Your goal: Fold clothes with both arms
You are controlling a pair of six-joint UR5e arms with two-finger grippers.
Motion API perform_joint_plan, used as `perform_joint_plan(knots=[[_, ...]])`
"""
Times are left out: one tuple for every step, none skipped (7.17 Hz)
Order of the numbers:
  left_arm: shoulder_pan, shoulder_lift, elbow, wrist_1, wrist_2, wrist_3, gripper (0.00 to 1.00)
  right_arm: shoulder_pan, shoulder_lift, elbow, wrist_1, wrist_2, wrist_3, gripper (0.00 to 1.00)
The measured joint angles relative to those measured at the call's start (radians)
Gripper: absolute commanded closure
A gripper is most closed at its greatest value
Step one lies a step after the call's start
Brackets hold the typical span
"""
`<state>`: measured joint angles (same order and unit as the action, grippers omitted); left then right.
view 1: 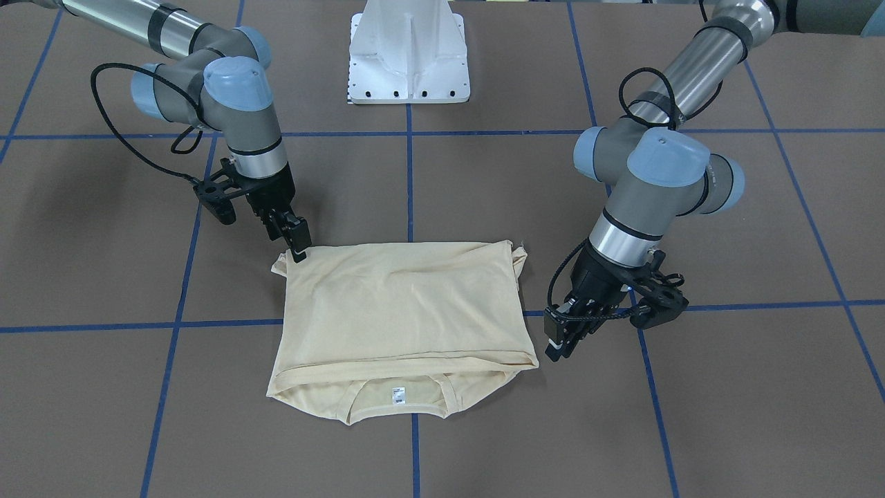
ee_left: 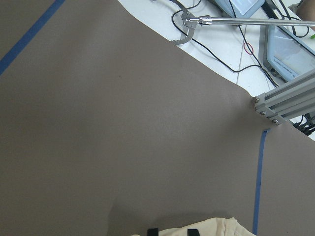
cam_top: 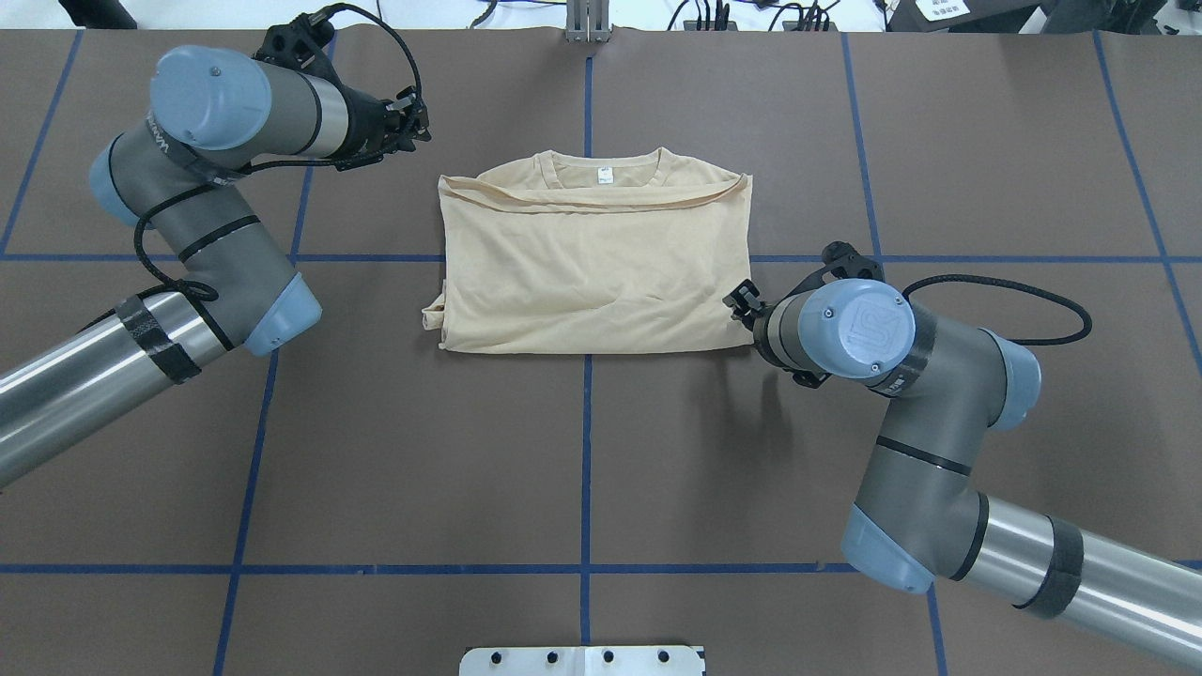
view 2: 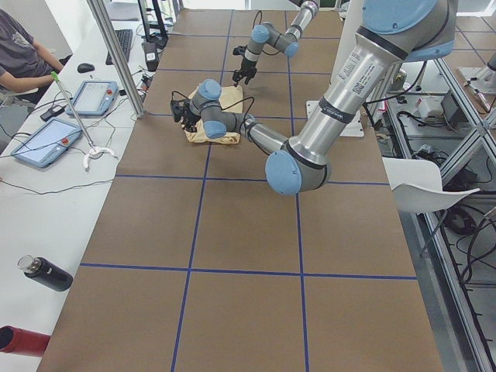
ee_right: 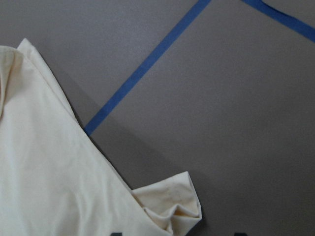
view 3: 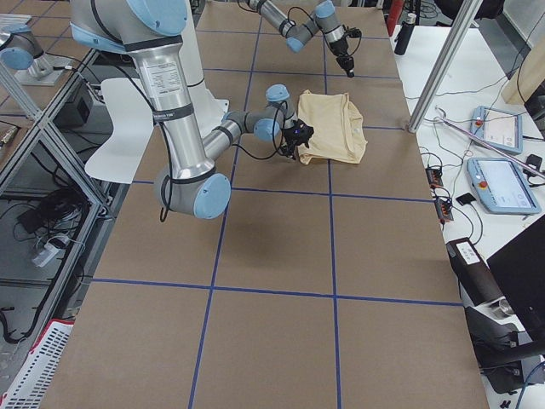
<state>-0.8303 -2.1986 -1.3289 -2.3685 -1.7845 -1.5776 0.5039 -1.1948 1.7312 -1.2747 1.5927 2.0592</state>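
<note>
Left claw [view 1: 557, 349] and right claw [view 1: 299, 247], two altogether, flank one T-shirt [view 1: 408, 304].

Front-facing view: set across the table [view 1: 83, 415] from the robot, looking steeply down, with the white pedestal base [view 1: 408, 55] at its top edge and the T-shirt [view 1: 401, 304] central. Overhead view: behind the robot, looking forward and down at similar range; the same shirt and base appear turned end for end. Side views: high and far off at opposite table ends, looking along its length, the left arm [view 2: 349, 85] near in one, the right arm [view 3: 162, 94] near in the other. Wrist views: very close, each on bare table and a shirt corner; the left also catches the side desk [ee_left: 221, 49] shared with the left side view.
</note>
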Motion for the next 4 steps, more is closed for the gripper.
perform_joint_plan(knots=[[0.000,0.003,-0.002,0.000,0.000,0.000,0.68,-0.009,-0.001,-0.001,0.000,-0.003,0.001,0.91],[-0.001,0.005,-0.003,0.000,0.001,-0.001,0.68,-0.014,-0.002,-0.003,0.000,-0.009,0.001,1.00],[-0.001,0.005,-0.004,0.000,0.001,-0.001,0.68,-0.017,-0.006,-0.003,0.000,-0.013,0.000,1.00],[-0.001,0.005,-0.005,0.000,0.001,-0.001,0.68,-0.018,-0.012,-0.002,0.000,-0.016,-0.001,1.00]])
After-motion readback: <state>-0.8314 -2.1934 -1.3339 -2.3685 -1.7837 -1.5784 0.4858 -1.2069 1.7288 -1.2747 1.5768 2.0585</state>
